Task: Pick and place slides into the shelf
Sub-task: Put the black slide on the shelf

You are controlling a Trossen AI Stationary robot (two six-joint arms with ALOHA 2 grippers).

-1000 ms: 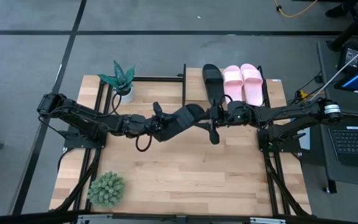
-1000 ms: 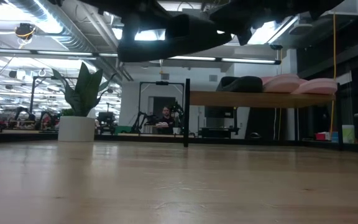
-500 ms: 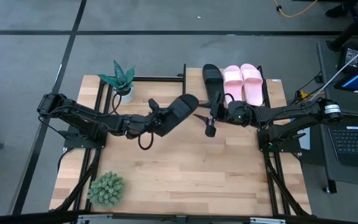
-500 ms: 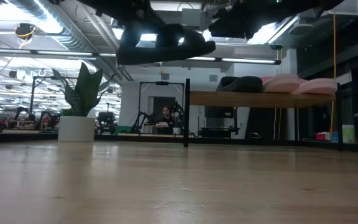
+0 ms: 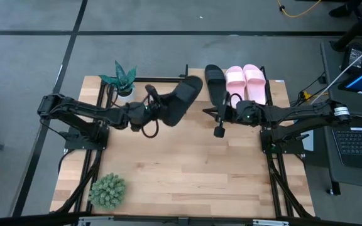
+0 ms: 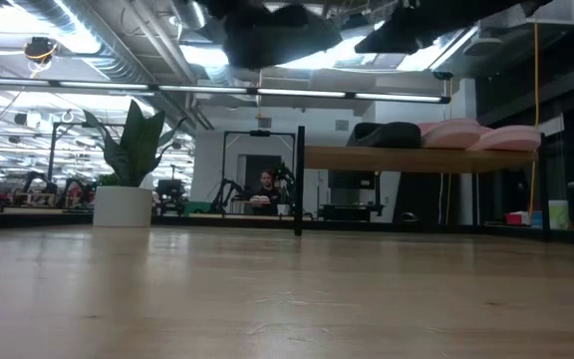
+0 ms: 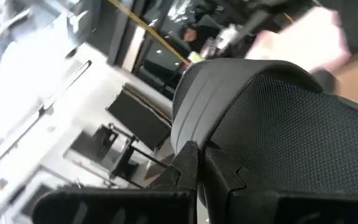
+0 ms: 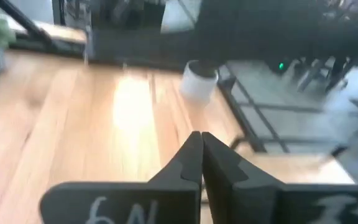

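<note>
Left gripper (image 5: 158, 108) clamped on the black slide (image 5: 181, 100). Carry level onto the shelf (image 5: 275, 85) beside its mate (image 5: 214, 83) (right gripper (image 5: 219, 123) shut, empty).

Two dark, slim jointed arms, a black cable looped at the left wrist, white handwritten marks beneath the right fingers (image 8: 194, 163).

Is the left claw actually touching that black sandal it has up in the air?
Touching. The left wrist view shows the left gripper with its fingers shut on the edge of the black slide. The high view shows that slide carried at the arm's tip.
</note>
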